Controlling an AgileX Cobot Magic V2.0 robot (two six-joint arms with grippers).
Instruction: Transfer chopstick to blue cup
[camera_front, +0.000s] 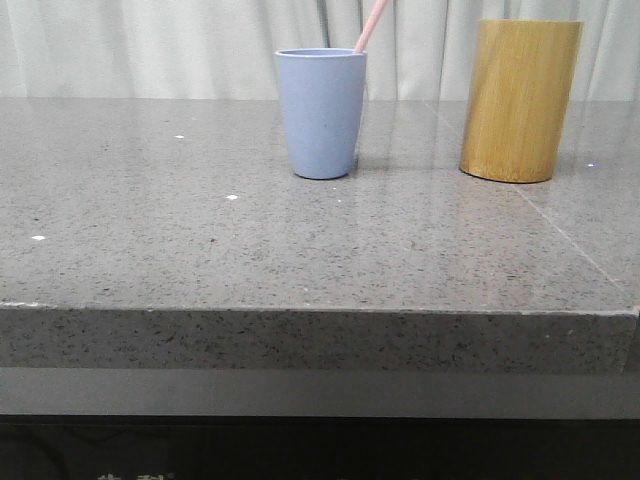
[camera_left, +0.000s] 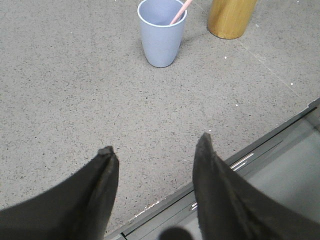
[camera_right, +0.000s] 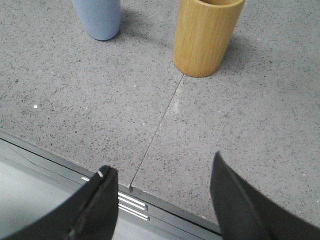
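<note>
A grey speckled stone desk (camera_front: 200, 250) is backed by pale curtains. Near its far edge, a pink chopstick (camera_front: 370, 26) is seen leaning rightward inside the blue cup (camera_front: 321, 112), beside the bamboo holder (camera_front: 519, 100). Both the left gripper (camera_left: 156, 150) and right gripper (camera_right: 162, 175) are held wide and empty at the near edge, well apart from the cup.

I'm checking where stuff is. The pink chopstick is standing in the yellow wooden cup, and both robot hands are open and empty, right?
Not quite. The pink chopstick stands in the blue cup, not the bamboo holder; the left wrist view shows it leaning on the blue rim. The rest holds: the left hand and right hand are both open and empty.
</note>
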